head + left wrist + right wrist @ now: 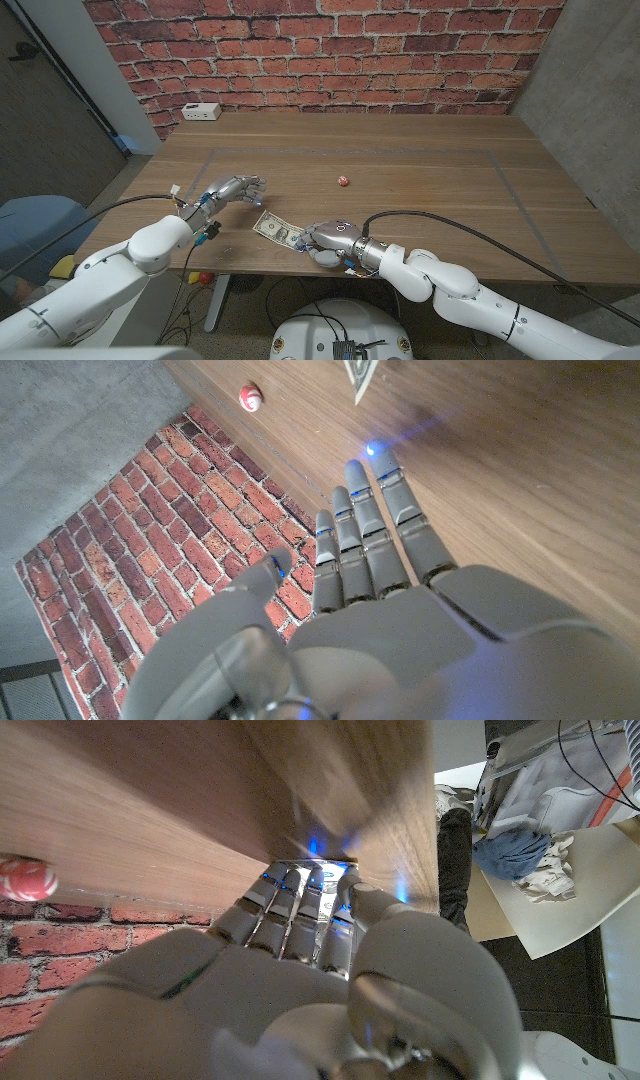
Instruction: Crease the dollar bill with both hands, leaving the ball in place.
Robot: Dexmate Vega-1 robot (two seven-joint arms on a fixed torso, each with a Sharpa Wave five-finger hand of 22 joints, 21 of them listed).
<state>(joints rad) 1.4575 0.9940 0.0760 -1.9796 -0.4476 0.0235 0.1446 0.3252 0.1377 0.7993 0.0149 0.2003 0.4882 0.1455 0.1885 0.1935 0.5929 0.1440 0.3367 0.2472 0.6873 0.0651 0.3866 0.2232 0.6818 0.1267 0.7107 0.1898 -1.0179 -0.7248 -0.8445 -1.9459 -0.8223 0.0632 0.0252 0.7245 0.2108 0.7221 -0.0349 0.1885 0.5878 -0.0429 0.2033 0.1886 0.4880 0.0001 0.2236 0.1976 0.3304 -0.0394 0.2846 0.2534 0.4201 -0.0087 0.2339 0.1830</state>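
The dollar bill (275, 229) lies flat near the table's front edge, angled slightly. My right hand (331, 240) sits over the bill's right end, fingers curled down on it with the thumb close by; the fingers (300, 905) reach down to the wood. My left hand (236, 190) hovers just left of and behind the bill, fingers (370, 535) together and gently curled, holding nothing. A corner of the bill (360, 375) shows beyond those fingertips. The small red-and-white ball (342, 181) rests on the table behind the bill, apart from both hands, and also appears as the ball (251, 397) and the ball (25, 878).
A white box (202, 111) stands at the table's back left corner against the brick wall. The table's front edge (300, 272) runs just under my right hand. Faint tape lines (400, 153) mark a rectangle on the wood.
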